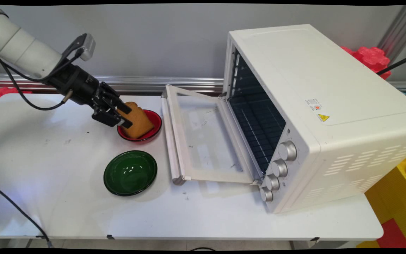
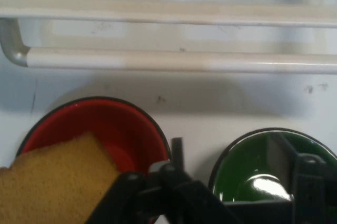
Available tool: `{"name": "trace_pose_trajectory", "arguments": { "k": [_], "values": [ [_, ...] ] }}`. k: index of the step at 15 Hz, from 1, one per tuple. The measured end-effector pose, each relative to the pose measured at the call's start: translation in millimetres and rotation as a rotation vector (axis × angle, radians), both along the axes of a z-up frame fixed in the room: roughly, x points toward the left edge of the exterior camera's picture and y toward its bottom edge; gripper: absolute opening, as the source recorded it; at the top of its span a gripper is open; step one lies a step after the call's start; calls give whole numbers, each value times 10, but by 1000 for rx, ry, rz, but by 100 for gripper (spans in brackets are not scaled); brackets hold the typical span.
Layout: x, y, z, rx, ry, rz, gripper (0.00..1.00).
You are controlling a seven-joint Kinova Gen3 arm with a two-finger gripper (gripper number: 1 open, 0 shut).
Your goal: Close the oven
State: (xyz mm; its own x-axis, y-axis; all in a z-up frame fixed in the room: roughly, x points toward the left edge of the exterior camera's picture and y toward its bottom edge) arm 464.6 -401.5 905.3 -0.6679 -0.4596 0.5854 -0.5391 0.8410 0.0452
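the black gripper (image 1: 122,115) has its fingers (image 1: 126,107) close to a slice of toast (image 1: 137,120), tan, spongy and rough, with a lobed top. the slice stands tilted in a glossy red bowl (image 1: 154,121) with a dark rim. just beside it sits a shiny round green bowl (image 1: 130,172). a boxy cream toaster oven (image 1: 315,116) lies door-down open on the scuffed white counter (image 1: 48,176), grey wall behind.
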Motion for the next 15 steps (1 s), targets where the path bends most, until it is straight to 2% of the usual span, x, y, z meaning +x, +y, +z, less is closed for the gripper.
{"name": "trace_pose_trajectory", "arguments": {
  "k": [8, 15],
  "values": [
    [-17, -64, -197, 54, 7, -1, 0],
    [-209, -219, -698, 46, 43, -34, 0]
  ]
}}
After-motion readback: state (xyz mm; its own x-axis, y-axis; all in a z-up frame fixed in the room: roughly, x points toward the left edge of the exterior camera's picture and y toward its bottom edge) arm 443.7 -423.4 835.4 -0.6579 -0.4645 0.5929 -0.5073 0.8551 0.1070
